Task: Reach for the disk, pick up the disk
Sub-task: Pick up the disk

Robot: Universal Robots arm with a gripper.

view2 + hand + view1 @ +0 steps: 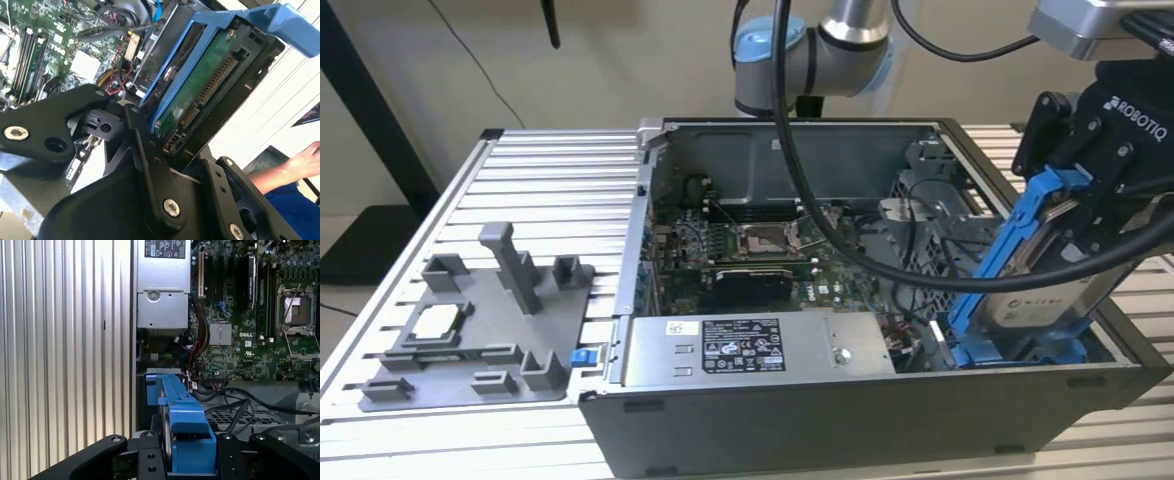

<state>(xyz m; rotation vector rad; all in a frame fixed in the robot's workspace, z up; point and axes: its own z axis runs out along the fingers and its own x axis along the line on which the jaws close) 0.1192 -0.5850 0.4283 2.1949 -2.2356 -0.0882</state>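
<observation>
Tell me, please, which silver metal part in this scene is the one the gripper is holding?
The disk in its blue caddy, tilted up at the case's exterior-view right, is clamped by the gripper; the power supply lies flat inside the case.

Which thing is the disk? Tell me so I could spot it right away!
Find the big open computer case on the ridged metal table. At its end on the exterior view's right, the black pincer holds the disk tilted above the case. It is the silver slab in a bright blue frame.
</observation>
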